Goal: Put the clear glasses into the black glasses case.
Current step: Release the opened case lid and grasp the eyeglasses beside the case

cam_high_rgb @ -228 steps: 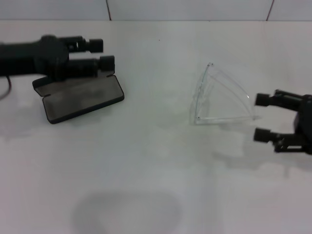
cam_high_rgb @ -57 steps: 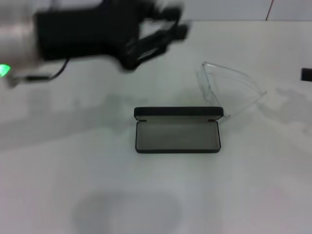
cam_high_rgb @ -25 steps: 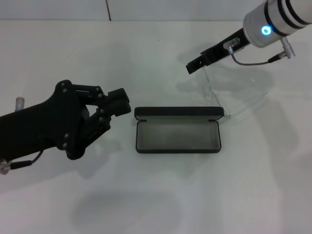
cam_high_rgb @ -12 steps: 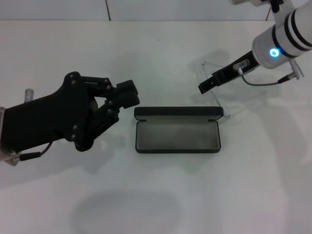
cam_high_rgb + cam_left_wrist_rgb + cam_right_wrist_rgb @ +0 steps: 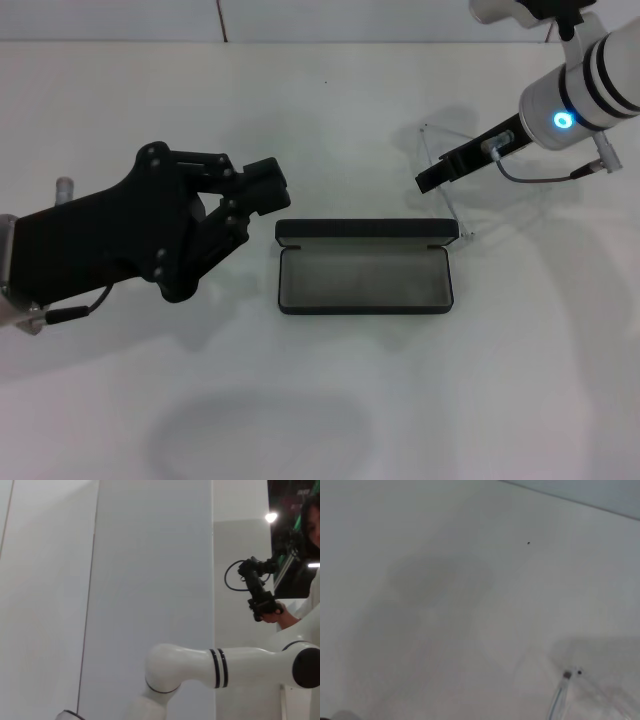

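Looking down from the head camera, you get one black glasses case (image 5: 364, 268) lying open on the white table (image 5: 330, 400), grey lining facing up, lid tipped back on its far side. One pair of clear glasses (image 5: 470, 190) sits just behind the case's right end, not inside it. Two grippers show. The left gripper (image 5: 262, 190) hangs beside the left end of the case, close but apart from it, and its fingers (image 5: 268, 177) look bunched together with nothing in them. The right gripper (image 5: 440, 176) comes in from the upper right and sits over the glasses; can't tell whether it's wide, narrow or touching them.

Left wrist camera: no case, no glasses, just a pale wall (image 5: 125, 570), one white robot arm (image 5: 215, 667) and a person holding a black device.

Right wrist camera: mostly bare table, plus one clear hinge corner of the glasses (image 5: 565, 687) near the edge.
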`<state>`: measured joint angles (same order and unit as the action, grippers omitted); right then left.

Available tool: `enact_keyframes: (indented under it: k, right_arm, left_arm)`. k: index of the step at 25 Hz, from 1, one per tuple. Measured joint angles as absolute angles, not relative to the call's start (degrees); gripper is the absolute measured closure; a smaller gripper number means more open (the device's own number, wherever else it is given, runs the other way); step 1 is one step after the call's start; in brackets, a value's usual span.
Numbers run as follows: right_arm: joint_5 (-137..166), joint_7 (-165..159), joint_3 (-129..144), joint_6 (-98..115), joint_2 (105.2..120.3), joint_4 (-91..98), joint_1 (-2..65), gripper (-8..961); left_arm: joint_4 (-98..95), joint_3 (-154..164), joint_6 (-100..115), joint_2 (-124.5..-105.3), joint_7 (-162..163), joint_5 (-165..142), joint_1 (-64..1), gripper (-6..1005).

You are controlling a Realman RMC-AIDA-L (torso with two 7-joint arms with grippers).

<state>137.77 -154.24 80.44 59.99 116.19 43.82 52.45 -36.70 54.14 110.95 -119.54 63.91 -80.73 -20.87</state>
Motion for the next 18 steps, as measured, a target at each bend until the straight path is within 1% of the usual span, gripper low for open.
enact_keyframes:
  k: [9, 18]
  right_arm:
    - [137.65, -154.19, 80.98, 58.56, 116.19, 43.59, 52.72, 325]
    - [137.63, -154.16, 80.96, 59.65, 116.19, 43.59, 52.01, 551]
  left_arm:
    - [-35.46, 54.14, 110.35, -119.58, 63.3, -80.68, -21.17, 916]
    - [-35.4, 51.38, 110.29, -119.46, 63.28, -80.57, -20.66, 916]
